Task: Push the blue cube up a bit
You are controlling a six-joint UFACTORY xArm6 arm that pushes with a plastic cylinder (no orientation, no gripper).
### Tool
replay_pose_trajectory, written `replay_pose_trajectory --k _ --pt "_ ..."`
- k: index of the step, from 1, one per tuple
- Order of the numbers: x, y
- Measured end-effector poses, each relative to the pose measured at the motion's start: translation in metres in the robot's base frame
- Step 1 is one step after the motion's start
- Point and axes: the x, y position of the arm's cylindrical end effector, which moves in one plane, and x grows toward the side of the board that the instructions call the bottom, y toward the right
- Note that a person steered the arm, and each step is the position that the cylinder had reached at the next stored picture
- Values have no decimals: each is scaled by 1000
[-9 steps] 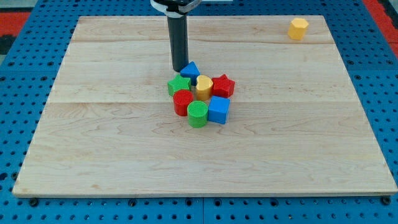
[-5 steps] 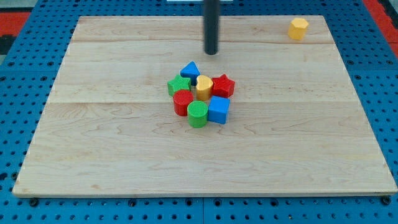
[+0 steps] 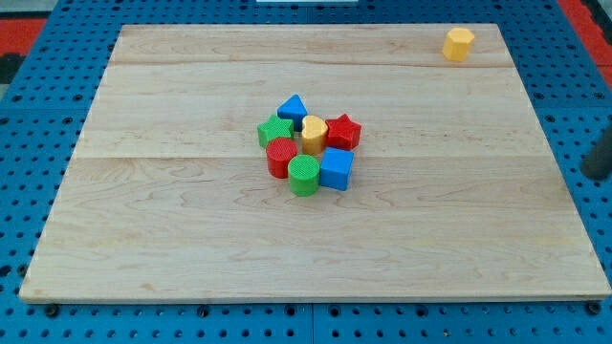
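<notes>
green block, star shape: leftmost of the cluster, approx centre of the wooden board, a little nearer the top edge than the bottom.
red cylinder: just below the green block, touching it, on the cluster's left side.
blue triangular block: top of the cluster, w/ the green block just below-left and the yellow heart just below-right.
green cylinder: lowest piece, touching the red cylinder and the blue cube.
yellow heart block: middle of the cluster, betw. the green block and the red star-like block.
blue cube: the task's block; bottom-right of the cluster, right beside the green cylinder, just below the yellow heart and the red star-like block. Well apart from every board edge.
red star-like block: right side of the cluster, touching the yellow heart; exact shape hard to tell.
yellow block, roughly hexagonal: alone near the board's top-right corner, well apart from the cluster.
my tip: dark blurred rod at the view's right edge, past the board's right edge, over the blue pegboard; well apart from the blue cube and all other blocks, touching none. No claw on this arm, only the rod, so nothing to be apart or together.
</notes>
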Motion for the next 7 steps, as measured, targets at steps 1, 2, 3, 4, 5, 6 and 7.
replay_pose_trajectory --k 1,2,3,4,5,6,7 --pt "29 -28" --pt "30 -85" --pt "28 -150" --pt "26 -213" --pt "4 -260" --pt "-20 -276" --pt "-31 -284"
